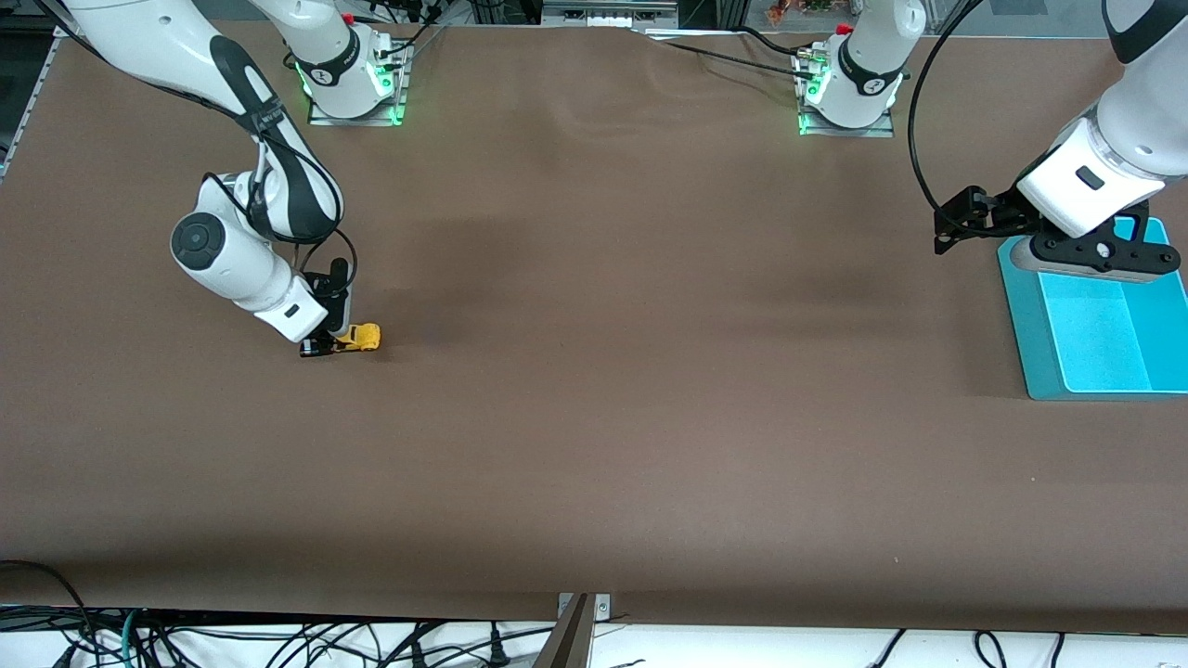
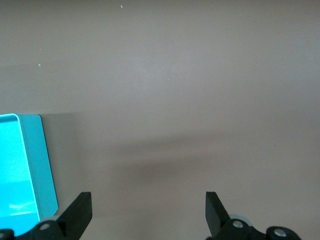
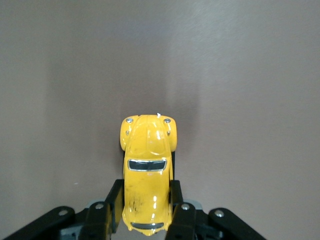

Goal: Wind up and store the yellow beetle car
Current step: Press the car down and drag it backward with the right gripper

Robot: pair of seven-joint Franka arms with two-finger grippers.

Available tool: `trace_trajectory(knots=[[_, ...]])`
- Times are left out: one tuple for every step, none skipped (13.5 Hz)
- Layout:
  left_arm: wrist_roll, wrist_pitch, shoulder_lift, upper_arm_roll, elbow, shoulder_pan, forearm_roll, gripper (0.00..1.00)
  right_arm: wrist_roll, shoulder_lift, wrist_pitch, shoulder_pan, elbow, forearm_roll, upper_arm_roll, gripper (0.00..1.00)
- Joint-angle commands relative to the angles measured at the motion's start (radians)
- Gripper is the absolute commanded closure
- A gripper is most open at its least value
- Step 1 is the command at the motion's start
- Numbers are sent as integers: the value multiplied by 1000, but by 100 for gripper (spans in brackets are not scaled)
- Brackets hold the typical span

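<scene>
yellow beetle car (image 3: 148,172) between right fingers (image 3: 111,205) (clamped sides)

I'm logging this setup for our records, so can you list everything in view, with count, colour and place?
toy car: one, yellow, on the table toward the right arm's end, clamped by its sides in the right pincer
tray: one, turquoise, on the table at the left arm's end, nothing seen in the part that shows
table: one, brown cover, under everything
cables: several, black and one teal, along the edge nearest the front camera
right pincer: one, black, low at the table, shut on the toy car
left pincer: one, black, open, waiting over the edge of the tray that faces the right arm's end, holding nothing
</scene>
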Motion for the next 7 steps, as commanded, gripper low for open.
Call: trace_trajectory(knots=[[10, -12, 7, 3, 24, -5, -16, 0, -33, 28, -4, -21, 13, -5, 9, 89], [10, -12, 7, 3, 24, -5, -16, 0, -34, 28, -3, -24, 13, -5, 8, 89], [10, -14, 7, 3, 24, -5, -16, 0, -34, 30, -3, -30, 11, -5, 9, 89], [10, -12, 7, 3, 24, -3, -16, 0, -43, 30, -4, -40, 11, -4, 10, 89], [10, -14, 7, 3, 24, -5, -16, 0, -71, 31, -4, -53, 11, -2, 8, 89], [10, -12, 7, 3, 24, -3, -16, 0, -100, 33, -4, -74, 11, -1, 8, 89], [10, -12, 7, 3, 24, -5, -16, 0, -134, 34, -3, -100, 10, 1, 6, 89]])
